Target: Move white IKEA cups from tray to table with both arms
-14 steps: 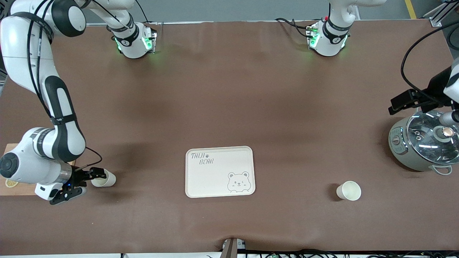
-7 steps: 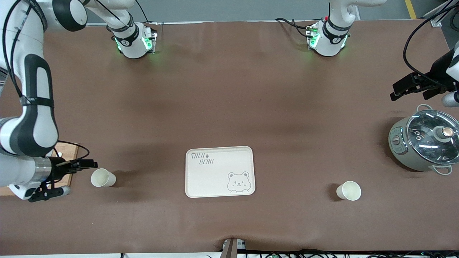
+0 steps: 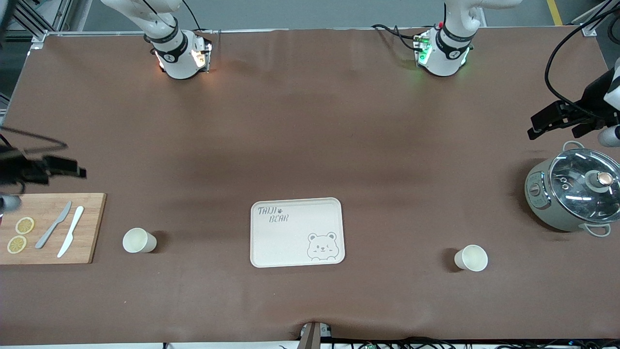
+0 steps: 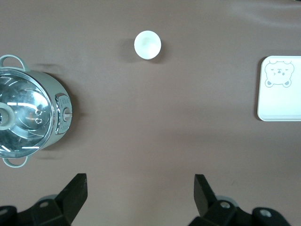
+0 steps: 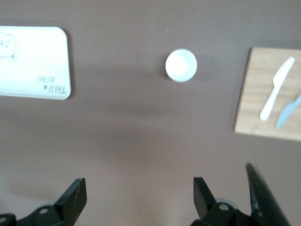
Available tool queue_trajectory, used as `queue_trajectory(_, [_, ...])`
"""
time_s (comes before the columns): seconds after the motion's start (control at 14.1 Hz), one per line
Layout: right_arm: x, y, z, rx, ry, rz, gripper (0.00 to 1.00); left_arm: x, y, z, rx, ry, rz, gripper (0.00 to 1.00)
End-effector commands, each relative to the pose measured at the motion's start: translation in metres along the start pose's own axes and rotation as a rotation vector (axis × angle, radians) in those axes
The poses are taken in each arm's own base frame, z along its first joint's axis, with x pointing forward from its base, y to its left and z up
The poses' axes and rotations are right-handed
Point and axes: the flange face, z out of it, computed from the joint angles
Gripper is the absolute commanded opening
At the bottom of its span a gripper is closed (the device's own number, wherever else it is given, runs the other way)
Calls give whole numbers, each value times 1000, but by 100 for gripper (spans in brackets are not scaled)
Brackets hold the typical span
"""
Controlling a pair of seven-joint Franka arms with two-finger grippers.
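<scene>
We log two cups standing on the table, one (image 3: 139, 240) toward the right arm's end of the tray (image 3: 296, 232), one (image 3: 471, 257) toward the left arm's. Left gripper (image 4: 140, 194) and right gripper (image 5: 139, 195), released, hang above bare table.

Bare brown surface (image 3: 310, 135) lies open between the tray (image 3: 296, 232) and each cup (image 3: 139, 240) (image 3: 471, 257). A cutting board (image 3: 48, 228) with knives stands near one cup; a lidded pot (image 3: 574, 194) stands not far from the other.
</scene>
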Motion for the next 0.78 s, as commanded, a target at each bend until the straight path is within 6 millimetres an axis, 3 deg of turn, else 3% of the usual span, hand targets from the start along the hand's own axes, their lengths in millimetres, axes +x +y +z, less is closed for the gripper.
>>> queue_trajectory(0.0, [-57, -5, -10, -16, 5, 45, 100, 1, -2, -6, 22, 17, 11, 100])
queue_trajectory(0.14, [-81, -6, -3, -62, 92, 55, 100, 1, -2, -7, 22, 18, 11, 100])
queue_trajectory(0.28, [-83, -6, -2, -74, 89, 54, 100, 1, -3, -7, 22, 18, 7, 100])
queue_trajectory(0.57, [-87, 15, -7, -172, 84, 92, 100, 2, -3, -11, 23, 26, 10, 100])
queue_trajectory(0.71, [-85, 14, -8, -161, 95, 94, 100, 2, -3, -11, 23, 26, 10, 100])
